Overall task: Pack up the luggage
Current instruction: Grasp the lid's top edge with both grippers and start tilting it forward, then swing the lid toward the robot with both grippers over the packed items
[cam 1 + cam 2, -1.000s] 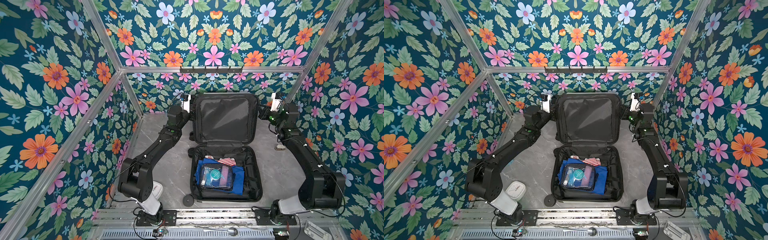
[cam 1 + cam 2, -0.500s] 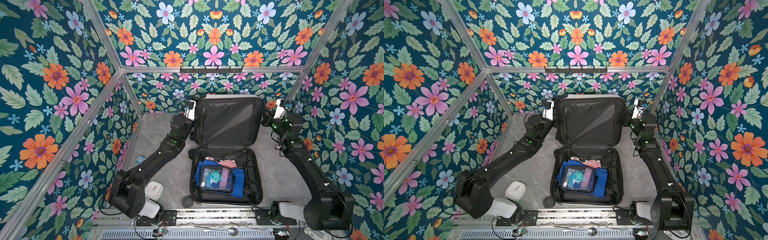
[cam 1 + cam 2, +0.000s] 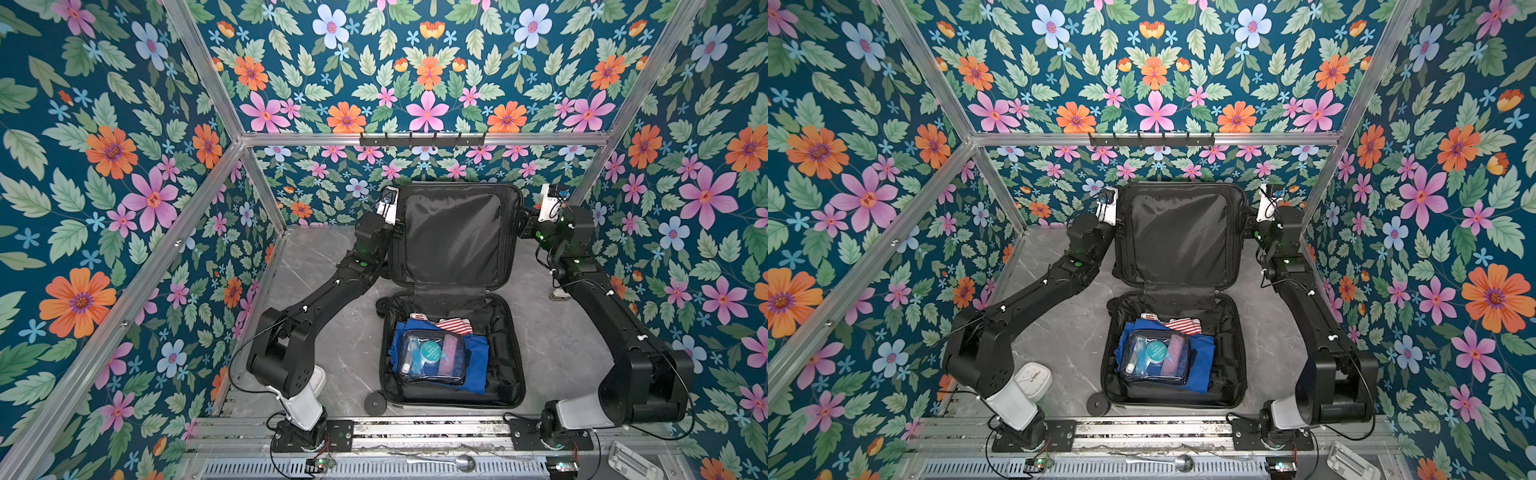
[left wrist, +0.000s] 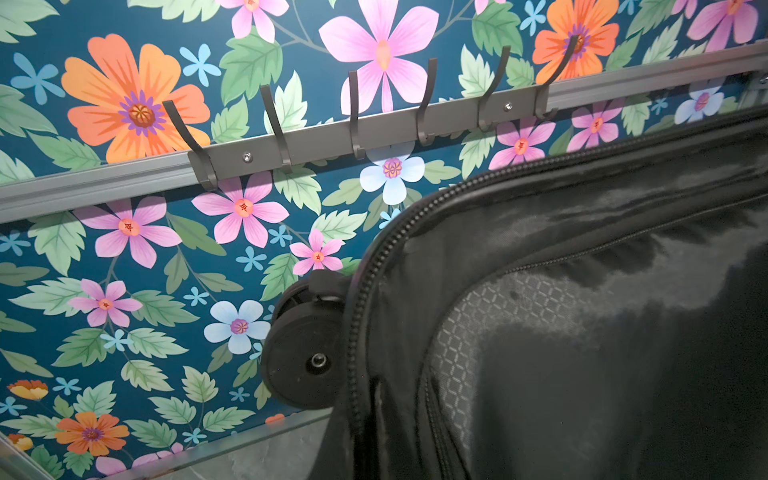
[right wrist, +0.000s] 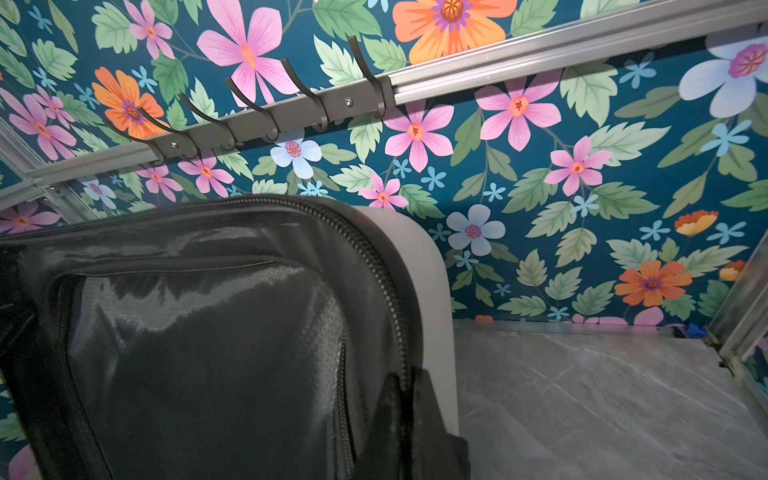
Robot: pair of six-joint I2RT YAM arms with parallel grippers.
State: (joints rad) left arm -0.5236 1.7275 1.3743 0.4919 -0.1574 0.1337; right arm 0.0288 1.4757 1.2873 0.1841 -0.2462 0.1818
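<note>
the luggage (image 3: 451, 291) lies open mid-table in both top views. its base (image 3: 513, 345) is flat toward 6 o'clock and its lid (image 3: 455, 237) is raised nearly upright toward 12. we judge the white shell (image 5: 432, 291) stiff and light, so the lid should swing as one rigid piece on its soft fabric hinge. the black lining and the zipper band (image 4: 361, 291) are limp and would slip under a pinch. the firm rim just outside the zipper, midway up each side, looks the best hold. the wheel (image 4: 303, 361) at the corner would only roll.

in the base a clear pouch (image 3: 432, 357) rests on a blue cloth (image 3: 478, 361), with a striped cloth (image 3: 455, 324) at its 12 o'clock.

the left gripper (image 3: 395, 226) sits at the lid's 9 o'clock edge and the right gripper (image 3: 524, 224) at its 3 o'clock edge. both are closed narrow and seem to pinch the rim, though the fingertips are hidden. the grey table (image 3: 332, 332) lies around it all.
</note>
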